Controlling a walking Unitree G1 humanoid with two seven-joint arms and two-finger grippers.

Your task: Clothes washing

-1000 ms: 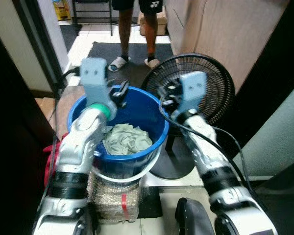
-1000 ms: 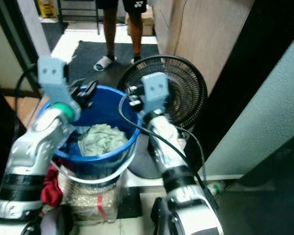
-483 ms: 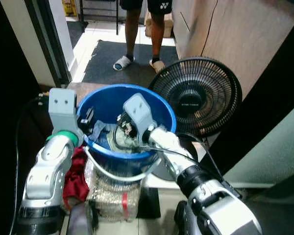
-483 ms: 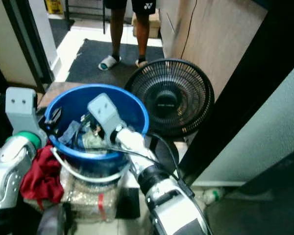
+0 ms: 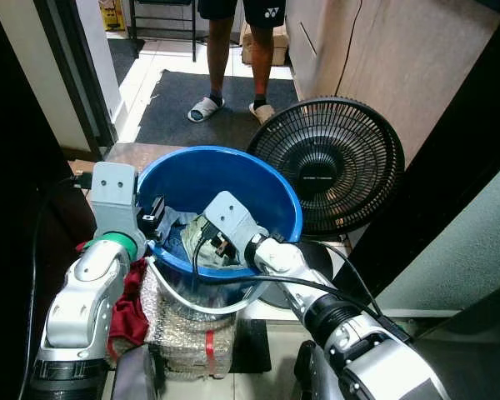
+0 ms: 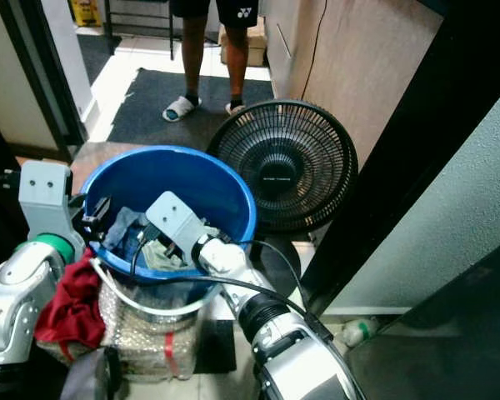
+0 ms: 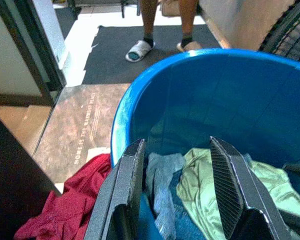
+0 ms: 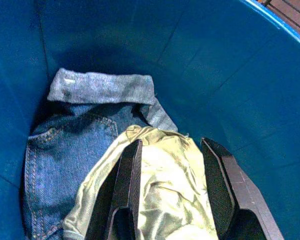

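Down inside the blue tub (image 5: 271,187), you had a pale green garment (image 8: 155,200) lying on denim jeans (image 8: 60,160), both at the bottom. Your right gripper (image 8: 172,192), above the rim a second earlier, had dipped in and now straddled the green cloth with fingers spread, nothing gripped, so a pick-up looked near. Your left gripper (image 7: 182,192) sat released at the rim, beside a red cloth (image 5: 132,292) draped outside. Behind stood a black fan (image 5: 333,162) and a person's legs (image 5: 233,50).

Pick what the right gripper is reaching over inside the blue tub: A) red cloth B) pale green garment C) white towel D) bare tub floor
B: the right gripper has its jaws open straddling the pale green garment, which lies on denim jeans in the blue tub.
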